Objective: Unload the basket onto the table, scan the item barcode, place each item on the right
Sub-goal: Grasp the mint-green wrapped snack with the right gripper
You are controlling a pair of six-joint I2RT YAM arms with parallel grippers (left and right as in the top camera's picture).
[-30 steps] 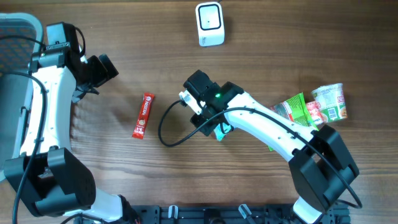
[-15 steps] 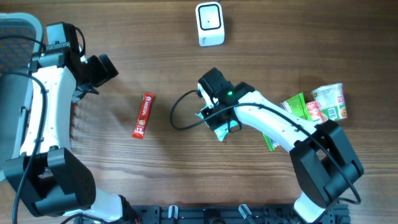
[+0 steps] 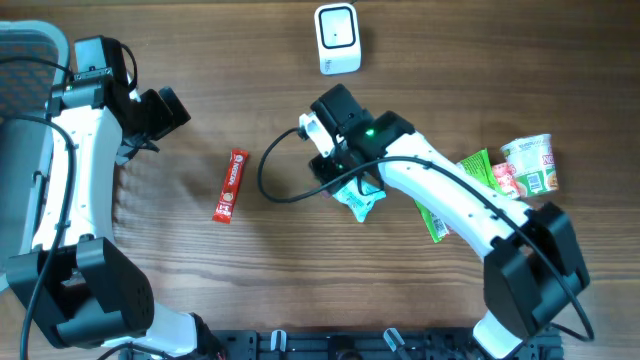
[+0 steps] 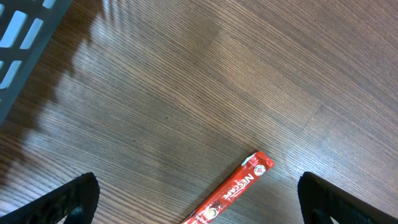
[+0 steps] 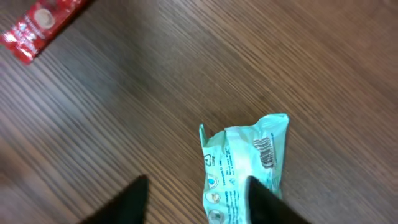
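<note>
Two findings. Left fingers (image 4: 68,199) spread wide, idle, well left of white box scanner (image 3: 337,38). Right fingers (image 5: 267,205) straddle mint-green plastic packet (image 5: 242,155) below scanner, presumably for pickup; pinch unconfirmed.

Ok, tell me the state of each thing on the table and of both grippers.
Left gripper: wide open, empty.
Right gripper: partly open, one finger over the mint packet.
Mint packet: lying flat, printed side up.
Nescafé stick: lying flat, nothing touching it.
Cup: tipped on its side.
Scanner: nothing touching it.
</note>
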